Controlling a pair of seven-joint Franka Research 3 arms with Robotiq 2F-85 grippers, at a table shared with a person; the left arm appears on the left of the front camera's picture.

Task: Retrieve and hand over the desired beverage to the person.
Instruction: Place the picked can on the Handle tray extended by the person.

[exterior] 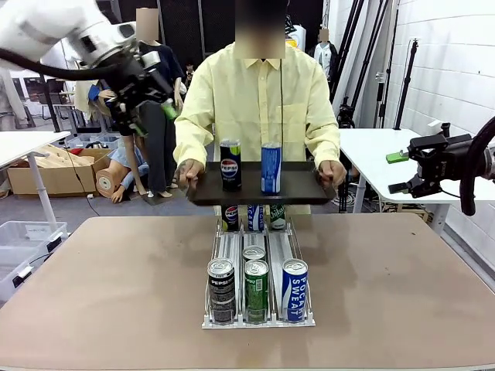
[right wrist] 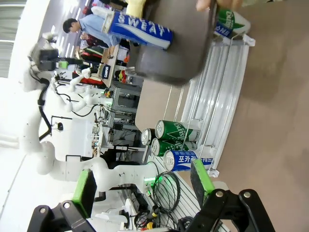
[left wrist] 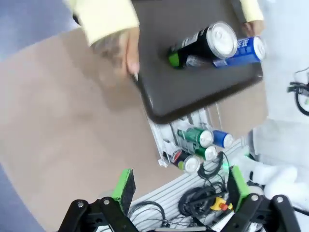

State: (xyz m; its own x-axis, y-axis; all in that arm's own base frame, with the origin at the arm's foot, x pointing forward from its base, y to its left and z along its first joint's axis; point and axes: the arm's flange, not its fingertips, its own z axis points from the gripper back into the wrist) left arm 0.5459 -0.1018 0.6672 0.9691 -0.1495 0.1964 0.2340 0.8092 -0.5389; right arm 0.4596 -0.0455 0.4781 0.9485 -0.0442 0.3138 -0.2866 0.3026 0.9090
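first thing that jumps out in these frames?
The person at the far side, holding a dark tray above the table with a black Pepsi can and a blue can standing on it. Below, near the table's front edge, a clear can rack holds more cans in three lanes. Both arms are raised at the sides, left pincer and right pincer open and empty.

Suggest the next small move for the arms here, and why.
Probably hold both arms back. The person holds a dark tray with two cans over the can rack, blocking its rear. The left gripper and right gripper are raised, open and empty, and no choice is shown.
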